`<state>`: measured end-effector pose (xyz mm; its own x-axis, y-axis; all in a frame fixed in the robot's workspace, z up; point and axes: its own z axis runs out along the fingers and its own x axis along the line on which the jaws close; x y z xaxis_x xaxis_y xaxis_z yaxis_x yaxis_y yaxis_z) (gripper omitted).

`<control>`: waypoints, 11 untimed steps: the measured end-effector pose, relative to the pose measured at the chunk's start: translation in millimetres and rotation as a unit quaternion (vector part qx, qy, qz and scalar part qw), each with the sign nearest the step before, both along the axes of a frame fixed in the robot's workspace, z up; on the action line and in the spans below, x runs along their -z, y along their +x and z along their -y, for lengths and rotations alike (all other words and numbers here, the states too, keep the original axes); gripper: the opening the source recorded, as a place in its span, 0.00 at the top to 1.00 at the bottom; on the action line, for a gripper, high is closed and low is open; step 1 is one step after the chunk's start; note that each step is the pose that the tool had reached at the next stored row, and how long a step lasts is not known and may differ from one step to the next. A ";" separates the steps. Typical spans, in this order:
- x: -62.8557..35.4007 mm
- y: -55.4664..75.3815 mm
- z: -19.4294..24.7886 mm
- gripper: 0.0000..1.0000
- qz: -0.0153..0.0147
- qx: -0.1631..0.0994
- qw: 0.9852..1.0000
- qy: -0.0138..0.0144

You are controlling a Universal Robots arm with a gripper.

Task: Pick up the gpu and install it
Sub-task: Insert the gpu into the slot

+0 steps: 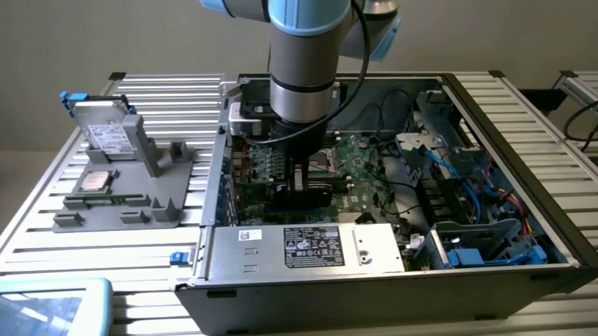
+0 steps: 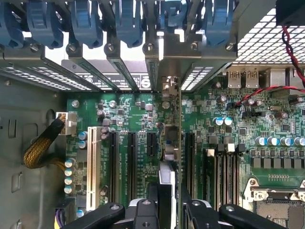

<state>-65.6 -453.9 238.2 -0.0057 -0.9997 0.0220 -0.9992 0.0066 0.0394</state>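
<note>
Seemingly gpu [image 2: 167,179] (edge-on) within hand [image 2: 169,207]

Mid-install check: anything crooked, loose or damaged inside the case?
Nothing stands out. The slim black gpu card sits edge-on in the gripper, parallel to the black slots on the green motherboard; no loose or damaged parts seen.

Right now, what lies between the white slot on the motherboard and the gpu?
In the wrist view, three empty black slots lie between the white slot and the gpu, on the green motherboard.
</note>
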 end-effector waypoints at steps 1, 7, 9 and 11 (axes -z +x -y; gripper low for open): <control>0.0 -0.1 0.0 0.73 0.000 -0.001 1.000 0.000; 0.0 -0.3 0.0 0.73 0.000 -0.007 1.000 0.000; 0.1 -0.3 0.0 0.73 0.000 -0.009 1.000 0.000; 0.1 -0.3 0.0 0.73 0.000 -0.009 1.000 0.000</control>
<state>-66.0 -454.0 238.1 0.0126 -0.9997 0.0221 -0.9992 -0.0117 0.0395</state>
